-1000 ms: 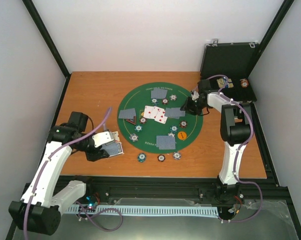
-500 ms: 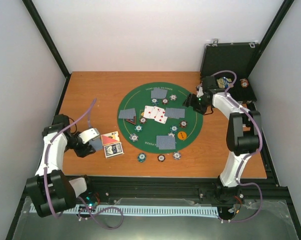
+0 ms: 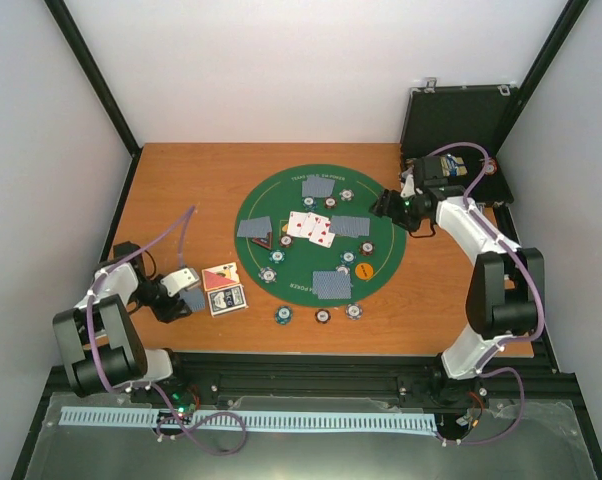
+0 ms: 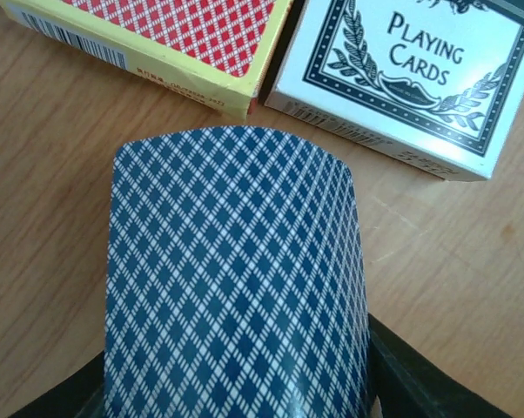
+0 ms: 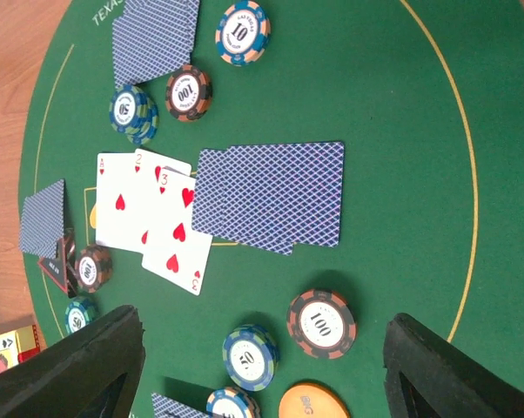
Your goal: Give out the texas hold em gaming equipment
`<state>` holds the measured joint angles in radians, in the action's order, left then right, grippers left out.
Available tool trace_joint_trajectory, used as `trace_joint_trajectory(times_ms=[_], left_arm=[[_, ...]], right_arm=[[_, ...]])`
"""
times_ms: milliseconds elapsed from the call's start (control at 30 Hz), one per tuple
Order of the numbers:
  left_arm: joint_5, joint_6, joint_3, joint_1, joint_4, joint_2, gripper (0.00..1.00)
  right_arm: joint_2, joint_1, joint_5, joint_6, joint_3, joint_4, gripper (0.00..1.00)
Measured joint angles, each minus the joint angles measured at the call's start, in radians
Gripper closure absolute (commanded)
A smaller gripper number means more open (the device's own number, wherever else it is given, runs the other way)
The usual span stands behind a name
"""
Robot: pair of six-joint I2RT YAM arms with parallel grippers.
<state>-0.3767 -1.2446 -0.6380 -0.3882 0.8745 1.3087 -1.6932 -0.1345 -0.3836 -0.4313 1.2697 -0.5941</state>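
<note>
- The left fingers [image 4: 427,392] are pressed onto a blue-backed playing card [image 4: 236,279], pinching its near end. The card sticks out ahead of them, back up, over bare wood.
- We find them near the near-left corner of the bench [image 3: 171,190]. A red-patterned card box [image 4: 184,43] and a white card box [image 4: 401,70] lie side by side just beyond the card.
- The right fingers [image 5: 79,374] are spread wide with nothing between them, above the right rim of the round green mat [image 5: 401,113] in the middle of the bench.
- At the mat's centre we see three overlapping face-up cards [image 5: 149,218], all hearts, and a fan of face-down cards [image 5: 275,196] touching them.
- More face-down cards lie toward the far, left and near rims of the mat.
- Striped chips [image 5: 321,324] sit in small groups beside those cards.
- An orange disc [image 5: 312,405] lies near the right rim, and a black-and-red triangle marker [image 5: 57,261] lies by the left-hand cards.
- We count three more chips on the wood just off the mat's near rim.
- An open black case [image 3: 461,120] stands at the far-right corner of the bench.
</note>
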Motion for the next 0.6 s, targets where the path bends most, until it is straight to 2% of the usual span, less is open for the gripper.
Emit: trace_joint_trajectory(times_ms=[33,133,233,267,533,600], left_arm=[[-0.001,0.0,0.0,0.0,-0.01,0.012,0.5],[-0.004,0.003,0.002,0.0,-0.024,0.024,0.23],[0.006,-0.004,0.005,0.0,-0.036,0.021,0.04],[0.01,-0.003,0.005,0.0,-0.032,0.018,0.01],[0.023,-0.027,-0.007,0.0,0.07,-0.029,0.0],[0.024,-0.034,-0.029,0.0,0.115,-0.056,0.0]], right_arm=[[0.012,0.0,0.002,0.0,-0.006,-0.001,0.23],[0.046,0.0,0.003,0.0,-0.018,-0.002,0.18],[0.075,0.0,0.005,0.002,-0.032,-0.002,0.13],[0.082,0.0,0.006,0.003,-0.037,-0.004,0.11],[0.104,0.0,0.023,0.012,-0.048,-0.023,0.0],[0.118,0.0,0.034,0.013,-0.048,-0.027,0.0]])
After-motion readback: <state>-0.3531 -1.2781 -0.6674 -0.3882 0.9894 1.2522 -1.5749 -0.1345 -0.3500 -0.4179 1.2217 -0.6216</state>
